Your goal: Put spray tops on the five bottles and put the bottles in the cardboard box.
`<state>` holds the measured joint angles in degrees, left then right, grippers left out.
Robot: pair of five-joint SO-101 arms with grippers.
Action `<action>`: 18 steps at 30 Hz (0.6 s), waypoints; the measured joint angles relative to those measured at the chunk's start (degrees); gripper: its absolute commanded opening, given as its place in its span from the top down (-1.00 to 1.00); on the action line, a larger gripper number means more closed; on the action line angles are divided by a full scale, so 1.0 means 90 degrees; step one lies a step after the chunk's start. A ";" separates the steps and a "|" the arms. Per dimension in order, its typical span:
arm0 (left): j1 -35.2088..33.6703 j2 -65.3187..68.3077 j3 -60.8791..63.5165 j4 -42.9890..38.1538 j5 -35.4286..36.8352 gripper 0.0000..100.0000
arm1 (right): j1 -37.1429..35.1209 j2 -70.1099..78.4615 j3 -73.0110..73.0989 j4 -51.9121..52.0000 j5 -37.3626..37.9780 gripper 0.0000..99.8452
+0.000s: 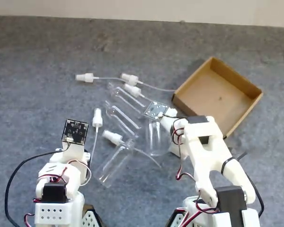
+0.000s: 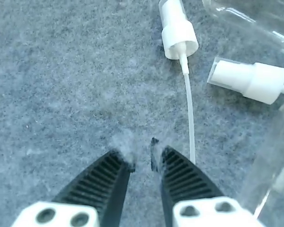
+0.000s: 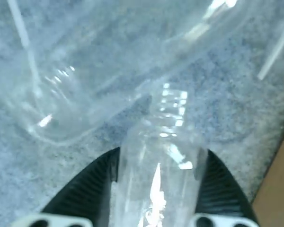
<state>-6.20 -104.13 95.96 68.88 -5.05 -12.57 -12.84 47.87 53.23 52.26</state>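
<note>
The right hand is closing on a clear plastic bottle with a bare threaded neck, its two black fingers at either side of the body and the open neck pointing away from the wrist. The bottle lies on its side on the grey felt-like surface, near the shallow brown cardboard box, which has nothing in it yet. The left hand grasps nothing; its fingers are drawn close together with only a thin gap, low over the surface. Just beyond it lies a white spray top with a long thin dip tube, the tube running back beside one finger, and a second white spray top lies near it. The step in hand looks like capping this bottle, and no bottle appears capped so far. To do it well, the right hand should keep the bottle firm, without squeezing so hard that the thin wall buckles. The left hand would need to spread wider and take a spray top by its ribbed collar, not by the tube, which will likely flex. The tube end must enter the neck first, so approaching along the bottle's axis matters. Another clear bottle lying on its side sits close to this one and could be knocked.
</note>
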 measured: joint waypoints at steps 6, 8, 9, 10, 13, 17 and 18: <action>0.0000 0.0000 0.0000 0.0000 0.0000 0.98 | 0.0137 0.0000 0.0000 0.0039 0.0000 0.80; 0.0000 0.0000 0.0000 0.0000 0.0000 0.98 | 0.0361 0.0000 -0.0020 0.0381 0.0000 0.80; 0.0000 0.0000 0.0000 0.0020 0.0000 0.98 | 0.0430 0.0000 -0.0117 0.0615 0.0000 0.80; 0.0000 0.0000 0.0000 0.0049 0.0000 0.98 | 0.0469 -0.0020 -0.0264 0.0811 0.0000 0.80; -0.0010 0.0000 0.0000 0.0088 0.0000 0.98 | 0.0518 -0.0400 -0.0742 0.1436 -0.0088 0.80; -0.0342 0.0000 -0.0078 0.0244 0.0000 0.98 | 0.0518 -0.1260 -0.1104 0.1875 -0.0781 0.80; -0.0400 0.0000 -0.0107 0.0303 0.0000 0.98 | 0.0518 -0.1504 -0.1123 0.1944 -0.0928 0.80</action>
<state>-9.80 -104.13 94.99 71.60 -5.05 -7.91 -26.37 37.76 70.73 43.91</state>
